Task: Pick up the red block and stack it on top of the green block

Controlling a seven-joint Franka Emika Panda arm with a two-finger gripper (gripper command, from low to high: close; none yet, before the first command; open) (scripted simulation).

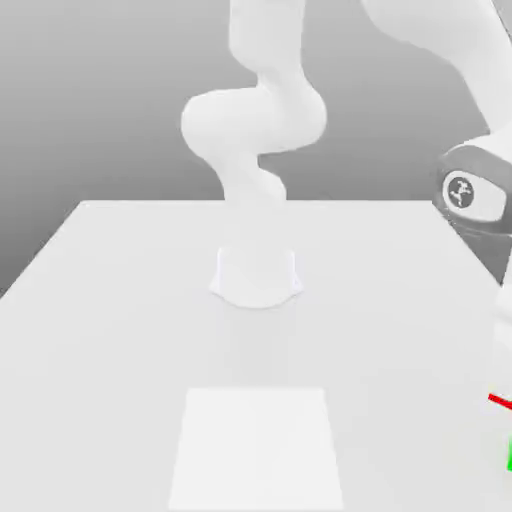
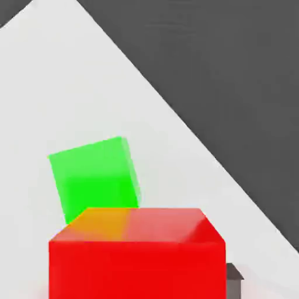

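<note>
In the hand view the red block (image 2: 137,254) sits large and close between my gripper's (image 2: 137,283) jaws. One dark fingertip (image 2: 234,280) lies against its side, and the other is hidden. The green block (image 2: 93,178) stands on the white table just beyond the red one, tilted in the picture, and its colour tints the red top. In the exterior view, at the right edge, a thin sliver of the red block (image 1: 500,402) shows above a sliver of the green block (image 1: 509,455).
The arm's base (image 1: 256,275) stands at the middle of the white table (image 1: 100,330), and its wrist (image 1: 472,192) hangs over the exterior view's right side. A white square pad (image 1: 256,448) lies near the front. The table edge (image 2: 193,137) with dark floor beyond runs close to the blocks.
</note>
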